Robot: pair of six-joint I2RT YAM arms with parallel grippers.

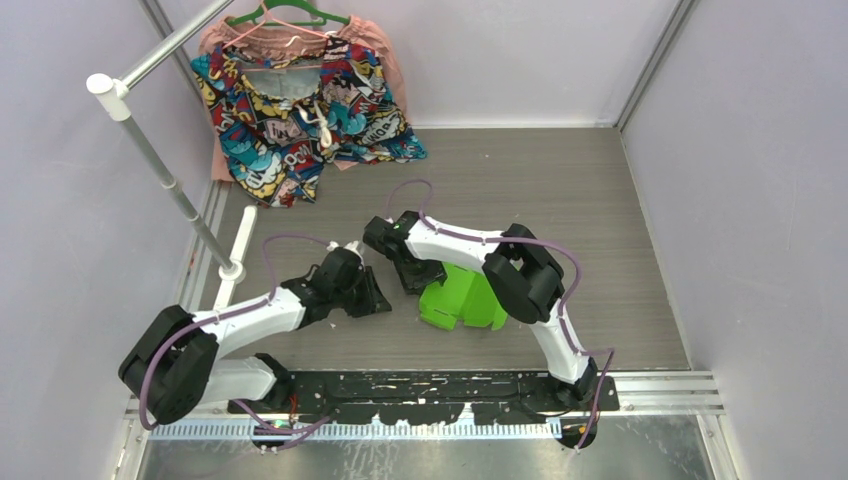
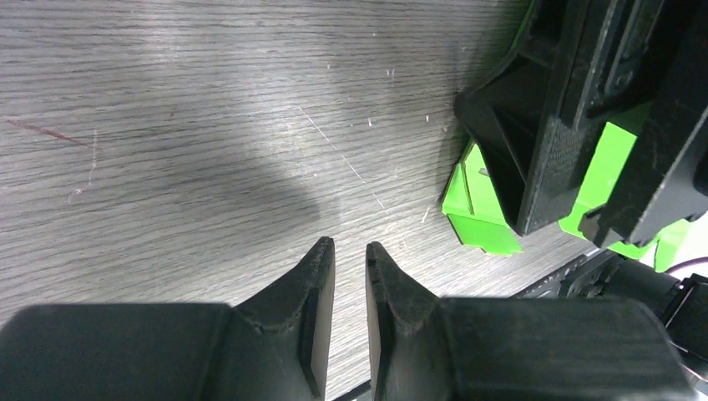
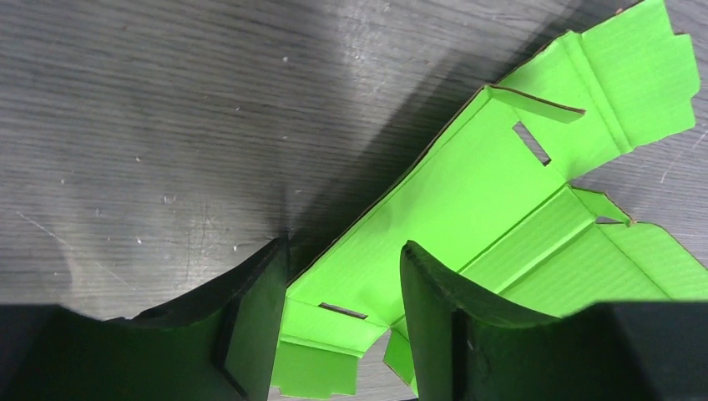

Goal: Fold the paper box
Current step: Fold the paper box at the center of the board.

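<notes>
Closing low on the raised panel, near its crease, then tipping it inward looks the sound way. The right gripper (image 3: pixel 344 246) stands half wide astride a wall of the paper box (image 3: pixel 476 184), not pinching it. The box lies mid-table (image 1: pixel 600 190). At its nine o'clock, the left gripper (image 2: pixel 349 245) is nearly closed and empty; it could pin the base. Count: one box, two grippers, one patterned garment (image 1: pixel 300 110) at eleven o'clock, perhaps a pink one behind.
</notes>
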